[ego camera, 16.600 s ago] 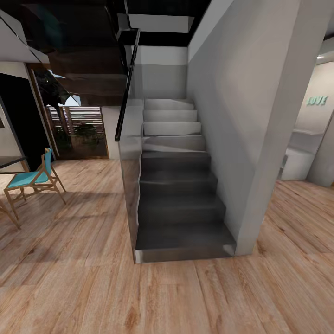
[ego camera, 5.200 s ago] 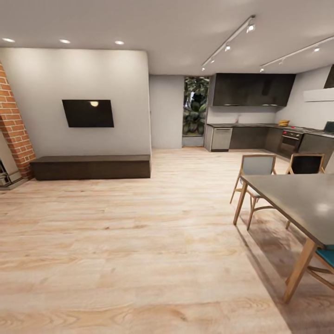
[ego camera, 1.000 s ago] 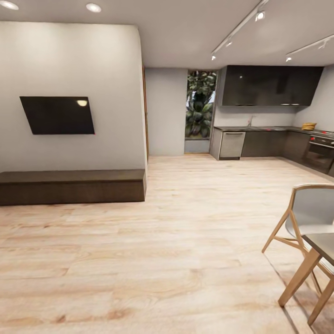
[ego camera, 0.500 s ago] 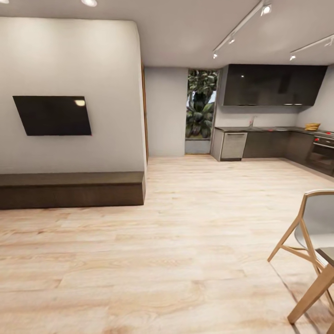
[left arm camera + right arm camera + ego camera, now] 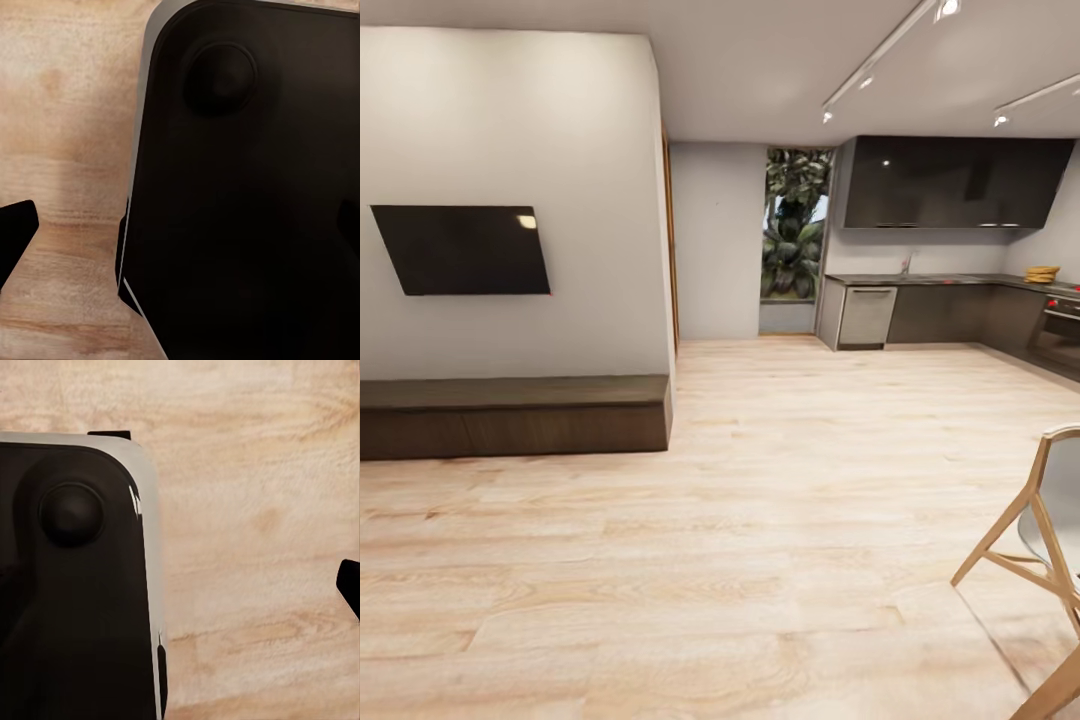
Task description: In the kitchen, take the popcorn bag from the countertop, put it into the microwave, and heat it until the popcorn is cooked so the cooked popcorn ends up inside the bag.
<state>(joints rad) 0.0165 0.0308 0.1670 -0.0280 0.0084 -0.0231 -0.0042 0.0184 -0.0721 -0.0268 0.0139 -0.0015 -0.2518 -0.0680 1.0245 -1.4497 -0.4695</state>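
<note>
item: open-plan room, robot in transit, listed near to far.

nearest, wrist views: black robot base (image 5: pixel 247 187) with a pale edge, over light wood floor (image 5: pixel 67 112); the same base (image 5: pixel 75 600) and floor (image 5: pixel 255 510) under the right arm. left gripper: one dark fingertip (image 5: pixel 15 232) at the picture's edge, a second dark tip at the opposite edge; the fingers stand wide apart with nothing between them. right gripper: a single dark fingertip (image 5: pixel 349 585) at the picture's edge; whether the fingers are spread or closed cannot be told.

near, head view: light plank floor (image 5: pixel 760 520); wooden chair (image 5: pixel 1040 540) with a grey seat shell, cut by the right edge.

middle, left: low dark wood bench (image 5: pixel 510 415) against a pale wall; black wall-mounted screen (image 5: pixel 460 250) above it.

far, right: kitchen. countertop (image 5: pixel 950 281), dark and long, over dark cabinet fronts; steel appliance front (image 5: pixel 866 316) at its near end; built-in oven (image 5: pixel 1060 340) at the right edge; a yellowish object (image 5: pixel 1042 273) on the worktop, too small to identify. dark upper cabinets (image 5: pixel 955 182) above.

far, centre: tall window (image 5: pixel 794 225) with green foliage. ceiling track lights (image 5: pixel 880 65).

popcorn bag and microwave: neither can be made out at this range.
</note>
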